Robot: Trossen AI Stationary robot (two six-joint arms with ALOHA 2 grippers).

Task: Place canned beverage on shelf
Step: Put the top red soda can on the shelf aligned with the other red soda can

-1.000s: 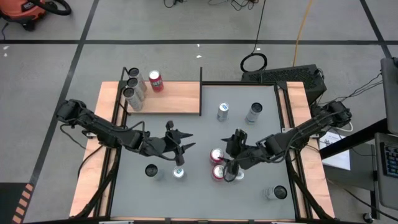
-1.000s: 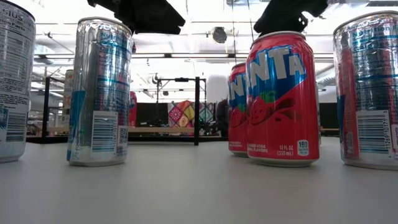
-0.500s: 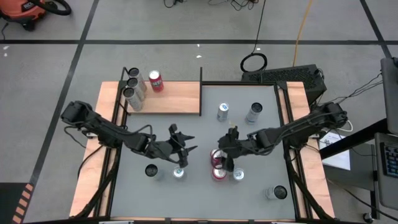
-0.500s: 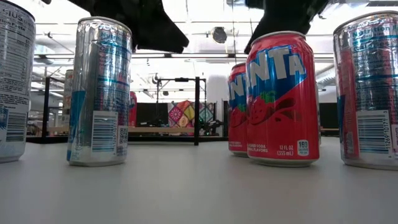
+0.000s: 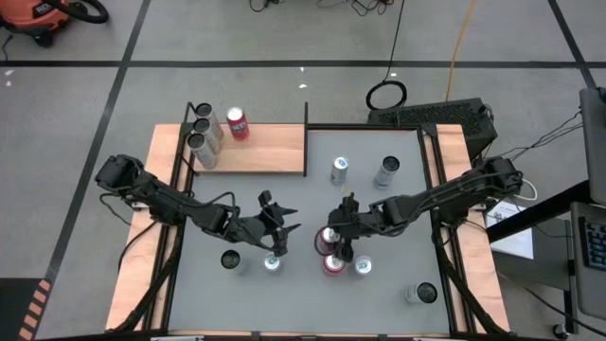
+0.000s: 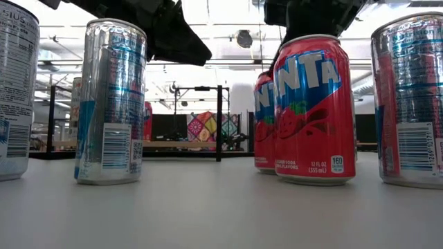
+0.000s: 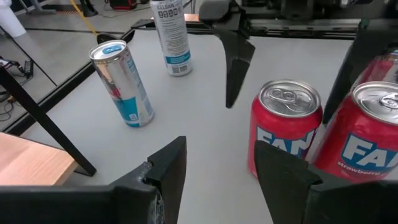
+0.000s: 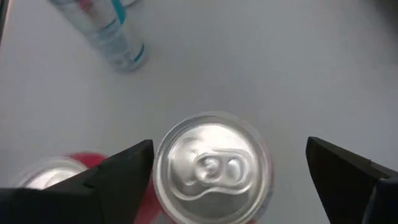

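Two red cans stand side by side near the table's middle, the farther one (image 5: pixel 326 241) and the nearer one (image 5: pixel 333 264). My right gripper (image 8: pixel 230 165) is open and hangs over the farther red can (image 8: pixel 214 165), one finger on each side of its top, not touching it. My left gripper (image 7: pixel 217 174) is open with nothing between its fingers, just left of the red cans and above a silver can (image 5: pixel 273 263). The shelf (image 5: pixel 270 152) stands at the far left on black posts and bears several cans, one of them red (image 5: pixel 237 123).
Silver cans stand at the near left (image 5: pixel 230 260), beside the red pair (image 5: pixel 363 266), at the near right (image 5: pixel 418 294) and toward the far edge (image 5: pixel 339 170) (image 5: pixel 386 172). Wooden strips (image 5: pixel 469 237) run along the table's sides.
My right gripper has moved toward the table's left and down, tipping further downward, and has come to stand over the farther red can. My left gripper has sunk a little. No can has moved.
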